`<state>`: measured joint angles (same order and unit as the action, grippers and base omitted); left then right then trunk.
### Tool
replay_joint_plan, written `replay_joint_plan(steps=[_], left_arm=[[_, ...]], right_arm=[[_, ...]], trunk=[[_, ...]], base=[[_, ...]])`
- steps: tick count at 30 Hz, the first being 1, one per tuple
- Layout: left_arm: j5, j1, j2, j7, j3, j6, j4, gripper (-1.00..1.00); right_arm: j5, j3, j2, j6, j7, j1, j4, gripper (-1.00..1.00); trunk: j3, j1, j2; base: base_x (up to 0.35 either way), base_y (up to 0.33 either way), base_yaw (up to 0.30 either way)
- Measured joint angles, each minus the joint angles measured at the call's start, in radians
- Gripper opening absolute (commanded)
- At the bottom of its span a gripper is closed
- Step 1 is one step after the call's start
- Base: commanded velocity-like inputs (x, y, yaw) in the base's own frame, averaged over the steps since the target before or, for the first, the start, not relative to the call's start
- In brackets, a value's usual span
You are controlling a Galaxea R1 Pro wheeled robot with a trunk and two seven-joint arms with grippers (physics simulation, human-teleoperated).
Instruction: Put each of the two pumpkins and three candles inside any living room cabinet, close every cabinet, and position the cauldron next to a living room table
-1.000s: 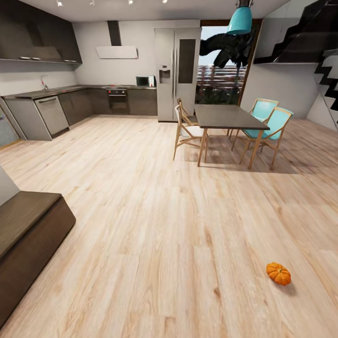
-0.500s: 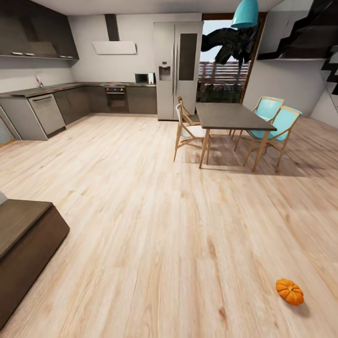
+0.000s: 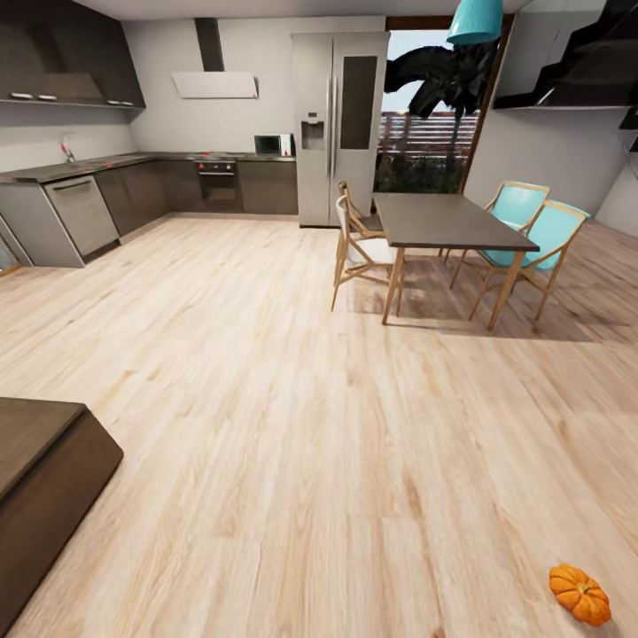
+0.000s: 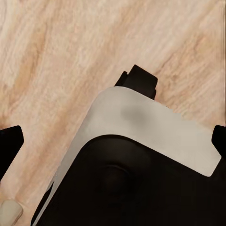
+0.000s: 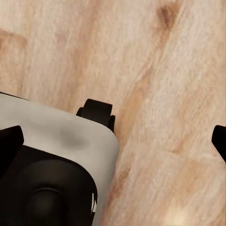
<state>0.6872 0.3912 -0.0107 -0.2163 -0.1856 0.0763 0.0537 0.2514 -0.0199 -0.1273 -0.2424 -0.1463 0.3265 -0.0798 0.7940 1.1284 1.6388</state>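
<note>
One pumpkin [image 3: 579, 594] is seen lying on the wooden floor [image 3: 292, 425], low at the right of the head view, well apart from everything else. Nothing is held by either arm. In the left wrist view, the left gripper [image 4: 113, 141] is pointed down at the floor and the robot's own grey-and-black base [image 4: 141, 165]; its dark fingertips [image 4: 9, 141] sit at the opposite edges of the picture, so the fingers are judged spread wide with nothing between them. The same is seen for the right gripper [image 5: 113, 141]: tips at both edges, spread apart, empty, with only floor and base beneath.

The pumpkin is not under either gripper; it is placed ahead and off to the right side, nearer the right arm than the left, but out of reach as judged from these views.

A corner of a low dark-brown unit [image 3: 44, 478] is seen at the left, well away from the pumpkin; it is likely the cabinet, and whether any drawer is open cannot be told. Beyond, a dark-topped dining table [image 3: 447, 221] with chairs [image 3: 532, 235] and the kitchen fridge [image 3: 337, 124] are seen; these are not task items.

Progress is judged early: this pumpkin is not yet stowed. The other pumpkin's, the candles' and the cauldron's status cannot be told. Driving toward the pumpkin appears to be the step in hand.
</note>
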Motion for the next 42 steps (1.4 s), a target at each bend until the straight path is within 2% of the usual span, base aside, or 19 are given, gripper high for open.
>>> replay_joint_plan(steps=[12, 35, 42], left_arm=[[0.0, 0.0, 0.003, 0.0, 0.0, 0.0, 0.0, 1.0], [0.0, 0.0, 0.006, 0.001, 0.0, 0.0, 0.0, 1.0], [-0.001, 0.0, 0.009, 0.002, 0.0, 0.0, 0.0, 1.0]], right_arm=[[-0.001, 0.0, 0.0, 0.0, 0.0, 0.0, 0.0, 1.0], [-0.001, 0.0, 0.0, 0.0, -0.001, 0.0, 0.0, 1.0], [-0.001, 0.0, 0.0, 0.001, -0.001, 0.0, 0.0, 1.0]], trunk=[[0.0, 0.0, 0.0], [0.0, 0.0, 0.0], [0.0, 0.0, 0.0]], base=[[0.329, 0.083, -0.018], [0.329, 0.082, -0.271], [0.329, 0.016, -0.104]])
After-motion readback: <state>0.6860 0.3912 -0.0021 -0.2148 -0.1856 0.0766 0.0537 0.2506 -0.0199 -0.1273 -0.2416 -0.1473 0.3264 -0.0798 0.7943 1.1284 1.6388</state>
